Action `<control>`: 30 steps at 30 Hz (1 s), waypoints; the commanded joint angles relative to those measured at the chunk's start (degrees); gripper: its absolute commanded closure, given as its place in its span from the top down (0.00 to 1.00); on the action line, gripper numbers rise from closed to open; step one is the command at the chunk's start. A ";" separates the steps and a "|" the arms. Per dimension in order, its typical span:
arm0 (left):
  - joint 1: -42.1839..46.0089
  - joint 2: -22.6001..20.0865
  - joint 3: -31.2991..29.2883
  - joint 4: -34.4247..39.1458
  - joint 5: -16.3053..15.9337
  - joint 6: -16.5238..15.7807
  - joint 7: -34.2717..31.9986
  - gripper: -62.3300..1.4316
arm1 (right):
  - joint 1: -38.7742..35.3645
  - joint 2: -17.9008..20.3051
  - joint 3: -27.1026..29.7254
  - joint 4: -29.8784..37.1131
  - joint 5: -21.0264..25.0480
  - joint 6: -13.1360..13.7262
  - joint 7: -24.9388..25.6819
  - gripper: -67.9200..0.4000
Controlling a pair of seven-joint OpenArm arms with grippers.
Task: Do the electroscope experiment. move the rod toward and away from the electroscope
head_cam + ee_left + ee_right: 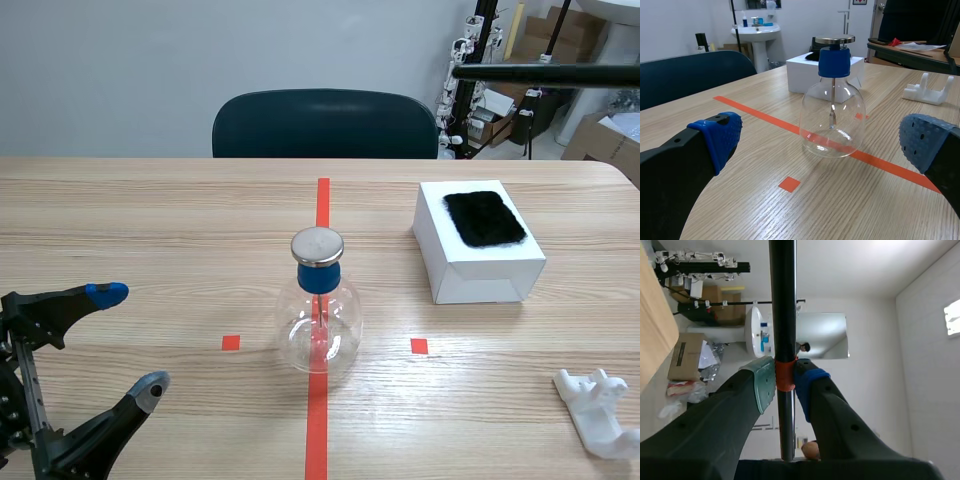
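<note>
The electroscope (319, 302) is a clear glass flask with a blue stopper and a flat metal disc on top, standing on the red tape line at the table's middle. In the left wrist view the electroscope (832, 107) stands ahead of my left gripper (822, 142), which is open with nothing between its fingers. My left gripper (125, 340) sits low at the near left of the table. A black rod (545, 73) runs level high at the far right, well above the table. My right gripper (785, 380) is shut on the rod (783, 305) at its orange band.
A white box (478, 243) with a black fur cloth (484, 217) on top stands right of the electroscope. A white plastic stand (598, 411) lies at the near right. A dark chair (325, 124) is behind the far table edge.
</note>
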 commanded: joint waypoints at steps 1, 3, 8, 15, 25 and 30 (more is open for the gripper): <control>-0.17 -0.48 -0.07 0.87 -0.76 -0.11 -1.07 1.00 | -0.81 0.28 1.14 0.22 1.95 -2.40 0.48 0.01; -0.17 -0.48 -0.07 0.87 -0.74 -0.11 -1.05 1.00 | -2.25 -0.59 2.25 0.22 3.52 -3.21 0.81 0.02; -0.17 -0.48 -0.07 0.87 -0.74 -0.11 -1.07 1.00 | -4.87 -3.04 3.96 0.15 4.28 -3.21 2.27 0.01; -0.17 -0.48 -0.07 0.87 -0.74 -0.11 -1.05 1.00 | -6.99 -5.49 4.96 0.15 4.44 -3.19 4.85 0.01; -0.17 -0.48 -0.07 0.87 -0.74 -0.11 -1.07 1.00 | -6.97 -5.60 4.96 0.15 4.15 -3.21 4.85 0.01; -0.17 -0.48 -0.07 0.87 -0.74 -0.11 -1.07 1.00 | -6.97 -5.60 4.96 0.15 4.15 -3.21 4.85 0.01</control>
